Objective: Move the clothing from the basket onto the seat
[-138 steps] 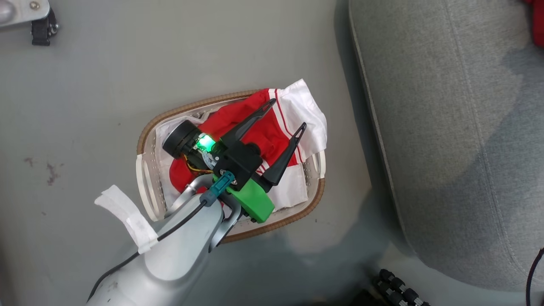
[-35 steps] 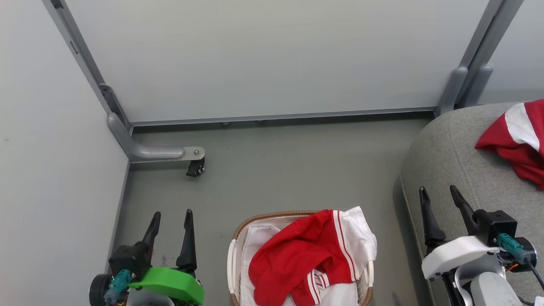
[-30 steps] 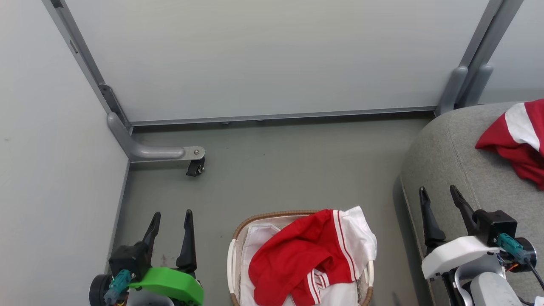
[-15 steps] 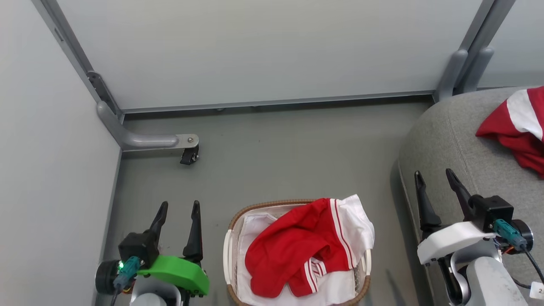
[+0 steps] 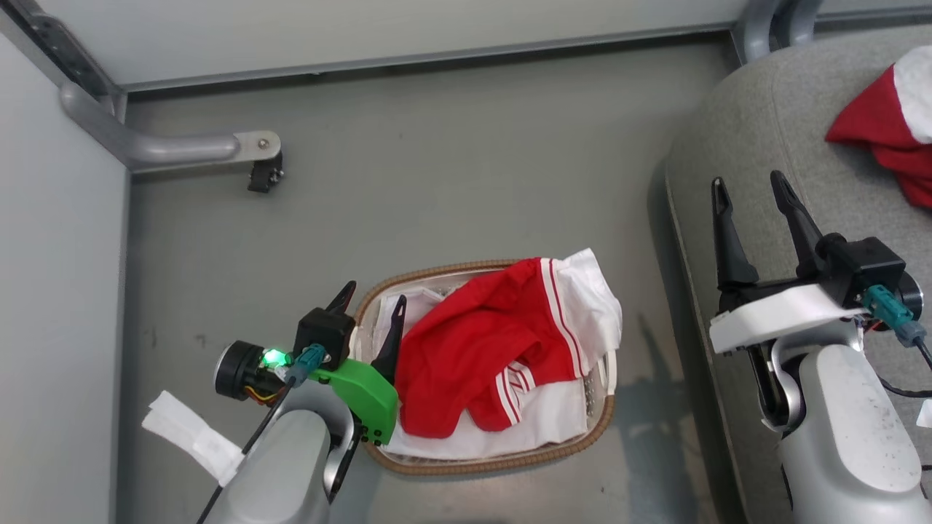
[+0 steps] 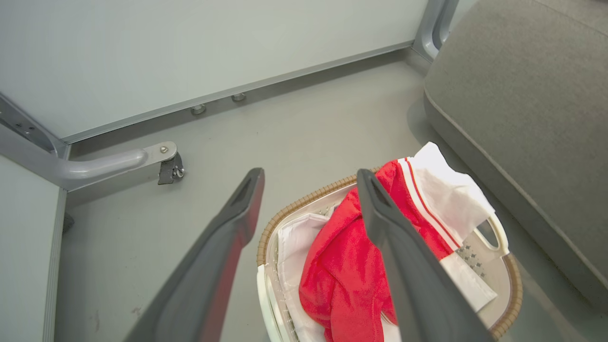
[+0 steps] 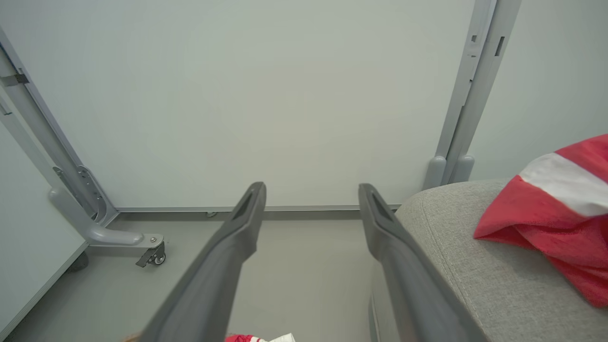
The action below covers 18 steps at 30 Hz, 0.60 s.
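Observation:
A red garment with white panels and stripes (image 5: 495, 342) (image 6: 346, 266) is heaped in the white basket (image 5: 480, 455) (image 6: 510, 285) on the floor. Another piece of red and white clothing (image 5: 885, 138) (image 7: 555, 209) lies on the grey seat (image 5: 764, 116) (image 7: 465, 251) (image 6: 517, 95) at the right. My left gripper (image 5: 370, 300) (image 6: 308, 180) hangs open over the basket's left rim, one finger over the floor and the other over the basket's inside, empty. My right gripper (image 5: 750, 185) (image 7: 311, 190) stands open and empty over the seat's left edge.
Pale partition walls close off the back and left. A grey frame leg with a caster (image 5: 263, 175) (image 6: 170, 167) (image 7: 153, 256) juts onto the floor at the back left. A grey upright post (image 5: 764, 22) (image 7: 449, 171) stands behind the seat's corner.
The head view has tilted down, so the whole picture has shifted. My left gripper has swung right, from beside the basket to over its left rim. The clothing has not moved.

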Available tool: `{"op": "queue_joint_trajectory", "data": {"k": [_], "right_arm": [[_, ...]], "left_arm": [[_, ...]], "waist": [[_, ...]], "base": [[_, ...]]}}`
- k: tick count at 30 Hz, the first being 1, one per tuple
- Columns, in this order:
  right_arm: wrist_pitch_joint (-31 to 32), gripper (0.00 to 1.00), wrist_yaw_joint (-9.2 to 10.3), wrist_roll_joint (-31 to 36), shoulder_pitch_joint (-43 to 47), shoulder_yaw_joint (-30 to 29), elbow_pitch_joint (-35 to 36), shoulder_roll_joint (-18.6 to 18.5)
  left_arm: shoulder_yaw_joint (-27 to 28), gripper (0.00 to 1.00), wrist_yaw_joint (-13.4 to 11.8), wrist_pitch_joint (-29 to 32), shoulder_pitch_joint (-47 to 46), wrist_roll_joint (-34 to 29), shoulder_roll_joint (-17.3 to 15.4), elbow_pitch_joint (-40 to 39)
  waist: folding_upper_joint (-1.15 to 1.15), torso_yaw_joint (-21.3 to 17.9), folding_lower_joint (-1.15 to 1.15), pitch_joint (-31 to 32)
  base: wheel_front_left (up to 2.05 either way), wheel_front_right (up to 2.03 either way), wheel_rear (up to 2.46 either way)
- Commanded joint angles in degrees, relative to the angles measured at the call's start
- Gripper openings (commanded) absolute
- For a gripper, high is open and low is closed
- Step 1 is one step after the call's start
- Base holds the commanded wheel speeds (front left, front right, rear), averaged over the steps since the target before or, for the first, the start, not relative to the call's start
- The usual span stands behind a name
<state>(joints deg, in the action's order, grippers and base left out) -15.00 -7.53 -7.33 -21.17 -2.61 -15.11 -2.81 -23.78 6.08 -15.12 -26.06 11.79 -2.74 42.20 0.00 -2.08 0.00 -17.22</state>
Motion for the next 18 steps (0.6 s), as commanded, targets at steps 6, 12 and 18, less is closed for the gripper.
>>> {"op": "queue_joint_trajectory", "data": {"k": [6, 12, 18], "right_arm": [[-0.3, 1.0, 0.08, -2.0, -4.2, 0.8, 1.6, -0.1], [-0.3, 1.0, 0.08, -4.1, -6.8, 2.3, 3.1, -0.1], [-0.3, 1.0, 0.08, -6.1, -9.2, 4.0, 5.2, -0.1]], "left_arm": [[-6.9, 1.0, 0.5, 0.8, -8.4, -1.5, -0.3, 9.9], [-13.3, 1.0, 0.8, 2.6, -14.0, -4.2, -0.4, 16.7], [-17.8, 1.0, 0.8, 4.8, -18.5, -6.2, -0.4, 22.7]], "waist": [[0.0, -8.8, 0.0, -16.0], [0.0, -11.6, 0.0, -22.2], [0.0, -13.4, 0.0, -27.1]], "base": [[0.0, 0.0, 0.0], [0.0, 0.0, 0.0], [0.0, 0.0, 0.0]]}}
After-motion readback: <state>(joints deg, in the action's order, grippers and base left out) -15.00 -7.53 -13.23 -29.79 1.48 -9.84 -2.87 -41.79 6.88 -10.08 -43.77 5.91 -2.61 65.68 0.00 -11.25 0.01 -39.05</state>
